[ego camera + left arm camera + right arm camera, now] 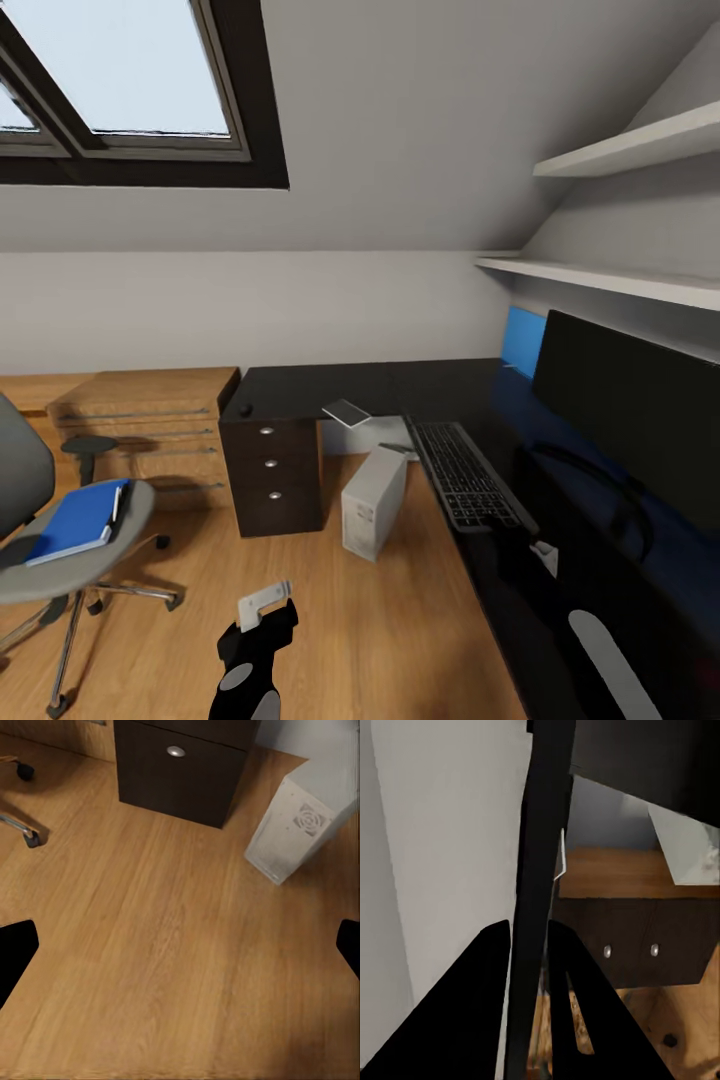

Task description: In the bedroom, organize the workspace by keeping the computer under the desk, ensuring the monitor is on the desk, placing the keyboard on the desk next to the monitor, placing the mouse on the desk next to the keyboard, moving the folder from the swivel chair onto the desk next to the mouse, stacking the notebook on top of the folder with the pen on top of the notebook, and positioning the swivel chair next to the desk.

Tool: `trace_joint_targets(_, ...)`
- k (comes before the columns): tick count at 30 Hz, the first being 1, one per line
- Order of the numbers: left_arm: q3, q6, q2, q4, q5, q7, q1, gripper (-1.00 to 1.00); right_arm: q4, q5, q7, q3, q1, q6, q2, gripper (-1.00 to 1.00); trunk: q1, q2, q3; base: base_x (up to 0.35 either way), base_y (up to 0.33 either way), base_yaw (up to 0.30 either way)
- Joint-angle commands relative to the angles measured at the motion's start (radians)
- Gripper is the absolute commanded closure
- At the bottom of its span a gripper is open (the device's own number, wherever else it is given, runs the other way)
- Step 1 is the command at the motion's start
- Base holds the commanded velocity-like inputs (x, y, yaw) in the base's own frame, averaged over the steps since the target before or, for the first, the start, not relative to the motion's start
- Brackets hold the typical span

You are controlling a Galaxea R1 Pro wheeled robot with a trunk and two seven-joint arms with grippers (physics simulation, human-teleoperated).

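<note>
The right gripper (529, 967) was clamped on the keyboard (465, 472), which lay on the dark desk (300, 385) in front of the monitor (630, 420), its near end past the desk edge. A careless drag might have tipped it off, or knocked the mouse (245, 409) at the far left corner. The left gripper (262, 610) hung with its fingers apart over the floor, near the computer (372, 500) under the desk. The folder (75, 522) waited on the swivel chair (15, 580) at left.
</note>
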Motion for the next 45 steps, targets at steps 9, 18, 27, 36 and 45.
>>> trace_joint_targets(9,-0.002,0.005,0.0,-0.001,0.004,0.007,-0.001,-1.0,0.115,-0.04,-0.004,0.0,-0.046,0.025,-0.057,1.0,-0.035,0.062,0.027,-0.259,-0.262,0.0)
trace_joint_targets(18,-0.001,0.002,0.0,-0.001,0.006,0.006,-0.001,-1.0,0.127,-0.038,-0.003,0.0,-0.055,0.026,-0.072,1.0,-0.035,0.062,0.027,-0.238,-0.249,0.0)
trace_joint_targets(27,0.0,-0.003,0.0,-0.001,0.009,0.004,-0.001,-1.0,0.126,-0.023,0.003,0.005,-0.061,0.017,-0.07,1.0,-0.035,0.062,0.027,-0.02,-0.025,0.0)
trace_joint_targets(36,-0.001,-0.003,0.0,0.0,0.01,0.004,-0.001,-1.0,0.126,0.004,0.005,0.007,-0.062,0.013,-0.068,1.0,-0.035,0.062,0.027,0.0,0.0,0.0)
trace_joint_targets(45,-0.002,-0.003,0.0,0.0,0.01,0.004,-0.001,-1.0,0.126,0.009,0.005,0.007,-0.062,0.013,-0.069,1.0,-0.035,0.062,0.027,0.115,0.0,0.0)
